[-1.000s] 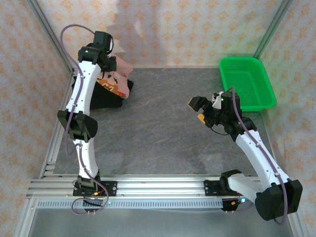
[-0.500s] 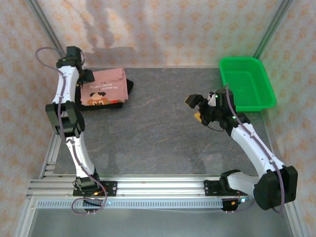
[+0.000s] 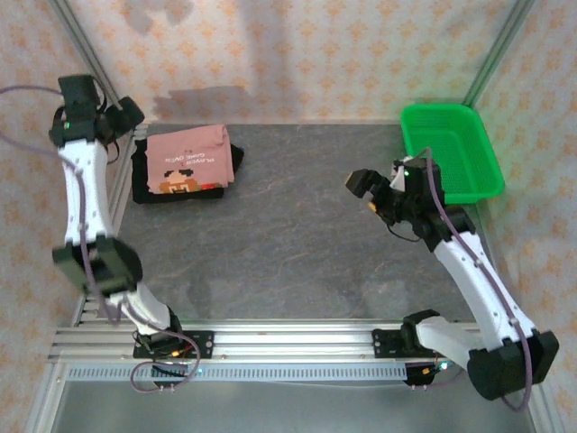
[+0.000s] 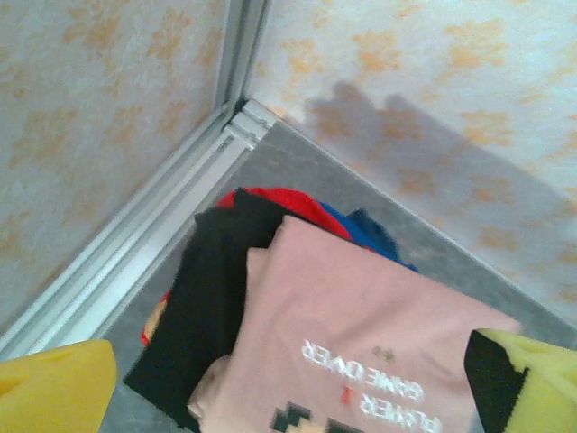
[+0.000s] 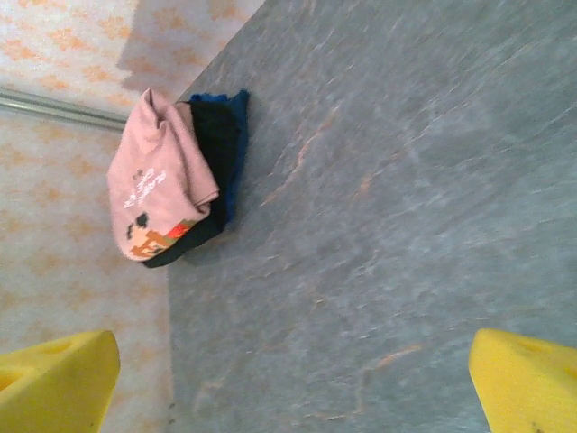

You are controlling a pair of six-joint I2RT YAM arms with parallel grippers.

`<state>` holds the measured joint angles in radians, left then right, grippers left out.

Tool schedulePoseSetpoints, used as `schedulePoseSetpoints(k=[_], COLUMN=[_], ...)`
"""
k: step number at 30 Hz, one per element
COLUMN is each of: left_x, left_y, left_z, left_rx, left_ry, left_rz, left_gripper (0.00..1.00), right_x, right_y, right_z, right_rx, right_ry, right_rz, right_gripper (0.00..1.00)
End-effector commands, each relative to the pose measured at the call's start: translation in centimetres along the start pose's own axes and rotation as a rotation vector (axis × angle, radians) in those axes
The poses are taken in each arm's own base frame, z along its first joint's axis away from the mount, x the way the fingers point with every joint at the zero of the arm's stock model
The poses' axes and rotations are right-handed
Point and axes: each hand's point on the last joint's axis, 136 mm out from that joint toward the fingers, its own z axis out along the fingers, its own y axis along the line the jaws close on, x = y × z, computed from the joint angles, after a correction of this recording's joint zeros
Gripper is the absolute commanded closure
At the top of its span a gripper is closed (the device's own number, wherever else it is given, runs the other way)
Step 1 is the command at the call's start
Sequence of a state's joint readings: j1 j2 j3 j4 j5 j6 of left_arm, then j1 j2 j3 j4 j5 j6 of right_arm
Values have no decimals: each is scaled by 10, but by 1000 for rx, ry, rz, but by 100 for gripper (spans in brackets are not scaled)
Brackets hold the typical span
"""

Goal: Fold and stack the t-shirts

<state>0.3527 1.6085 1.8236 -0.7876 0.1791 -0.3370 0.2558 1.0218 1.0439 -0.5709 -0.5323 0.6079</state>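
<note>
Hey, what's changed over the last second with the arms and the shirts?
The left gripper opened, let go of the pink shirt and pulled back toward the far left corner. The shirt now lies flat on the black shirt. The right gripper stayed open, barely shifting; the green basket did not move.

White shells with black joint housings clad the left arm [image 3: 83, 197] and right arm [image 3: 469, 266], a thin purplish cable [image 3: 438, 204] trailing along each; the left tool [image 4: 288, 383] and right tool [image 5: 293, 379] bear blocky yellow fingers [image 5: 521, 381], and small green lights glow at the wrists
</note>
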Motion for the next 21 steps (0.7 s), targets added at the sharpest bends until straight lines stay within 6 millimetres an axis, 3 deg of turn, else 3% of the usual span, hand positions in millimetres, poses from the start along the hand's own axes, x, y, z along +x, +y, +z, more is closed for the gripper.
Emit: schedulePoseSetpoints(k=[1, 2, 5, 8, 11, 16, 21], left_x=[22, 32, 100, 151, 184, 216, 221], left_y=[-3, -1, 16, 27, 44, 67, 72], left_z=[-27, -41, -38, -37, -27, -4, 30], left_rx=[86, 84, 27, 4, 25, -32, -75], left_ry=[-104, -136, -152, -235, -292, -286, -318], left_rz=[-36, -26, 40, 132, 150, 189, 162], left_gripper=[0, 0, 0, 0, 0, 0, 0], right_x=[-8, -10, -16, -28, -40, -54, -66], right_y=[-51, -72, -130, -165, -182, -207, -223], right_z=[-29, -31, -29, -28, -27, -31, -34], right_rx=[224, 296, 469, 571, 619, 717, 721], right_ry=[-98, -120, -179, -297, -405, -561, -768], right_rz=[-88, -91, -46, -63, -134, -269, -310], right_gripper=[1, 1, 1, 1, 1, 1, 1])
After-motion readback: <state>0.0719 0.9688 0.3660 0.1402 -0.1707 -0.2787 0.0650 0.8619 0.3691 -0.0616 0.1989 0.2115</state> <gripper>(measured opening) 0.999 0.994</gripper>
